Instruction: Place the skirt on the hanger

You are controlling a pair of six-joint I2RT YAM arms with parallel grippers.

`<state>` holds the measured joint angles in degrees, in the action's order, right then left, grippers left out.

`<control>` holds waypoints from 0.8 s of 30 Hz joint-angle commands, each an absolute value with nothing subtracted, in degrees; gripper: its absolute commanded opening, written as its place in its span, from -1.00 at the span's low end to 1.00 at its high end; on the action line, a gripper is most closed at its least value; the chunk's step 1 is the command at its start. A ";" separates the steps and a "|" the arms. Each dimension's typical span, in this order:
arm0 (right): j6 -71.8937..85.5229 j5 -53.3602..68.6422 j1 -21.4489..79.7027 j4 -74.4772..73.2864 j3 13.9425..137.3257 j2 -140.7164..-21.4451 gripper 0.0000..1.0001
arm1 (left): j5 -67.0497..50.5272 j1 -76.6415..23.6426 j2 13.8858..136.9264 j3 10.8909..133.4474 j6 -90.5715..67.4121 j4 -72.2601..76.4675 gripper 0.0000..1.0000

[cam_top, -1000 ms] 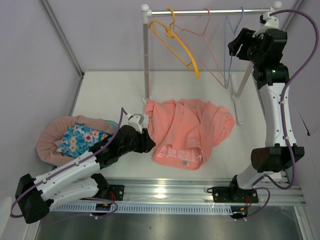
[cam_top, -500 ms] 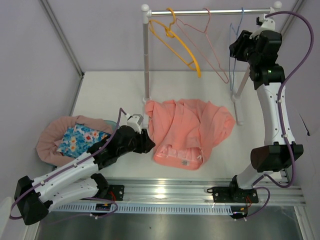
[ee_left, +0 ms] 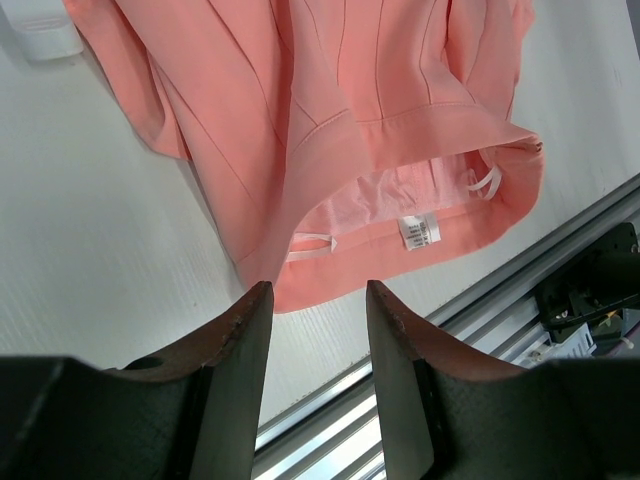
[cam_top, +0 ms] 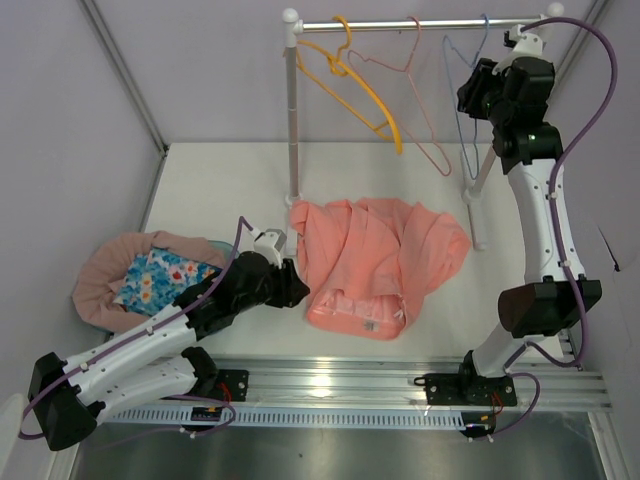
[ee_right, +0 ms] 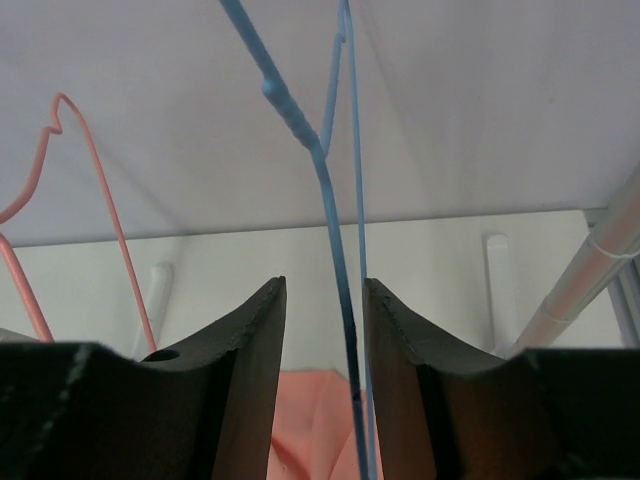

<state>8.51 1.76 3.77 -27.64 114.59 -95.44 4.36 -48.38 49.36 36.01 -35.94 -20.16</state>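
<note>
White tabletop (cam_top: 220,190) carries the pink skirt (cam_top: 385,260), lying flat under the left fingers (ee_left: 240,330), which are half-open and empty. Up high, the right fingers (ee_right: 250,340) straddle the blue hanger (ee_right: 290,112) with a gap. If they close off-centre, the thin wire may slip out or swing away.

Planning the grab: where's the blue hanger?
Top view: the blue hanger hangs at the rail's right end, its wire between the fingers of the right end effector.
</note>
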 commanded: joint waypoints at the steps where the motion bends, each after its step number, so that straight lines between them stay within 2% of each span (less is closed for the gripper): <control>1: 6.24 0.09 5.44 -27.86 117.77 -97.38 -0.16 | 4.83 -48.52 48.34 37.00 -34.72 -20.30 -0.05; 4: 6.24 -2.19 5.80 -27.95 118.12 -98.17 -0.23 | 4.83 -48.52 48.34 37.09 -34.72 -20.48 -0.04; 7: 6.42 -3.34 5.89 -27.25 117.77 -98.00 -0.40 | 4.92 -48.52 48.34 37.09 -34.54 -20.65 -0.04; 11: 6.24 -5.01 6.06 -26.19 117.86 -96.95 -0.78 | 4.92 -48.52 48.25 37.35 -34.54 -20.92 -0.05; 14: 5.89 -5.80 5.98 -25.93 118.91 -96.68 -1.00 | 4.92 -48.52 48.16 37.18 -34.54 -21.00 -0.06; 24: 5.98 -6.15 5.80 -26.19 121.03 -93.78 -1.00 | 5.18 -48.52 48.08 36.91 -34.45 -20.92 -0.07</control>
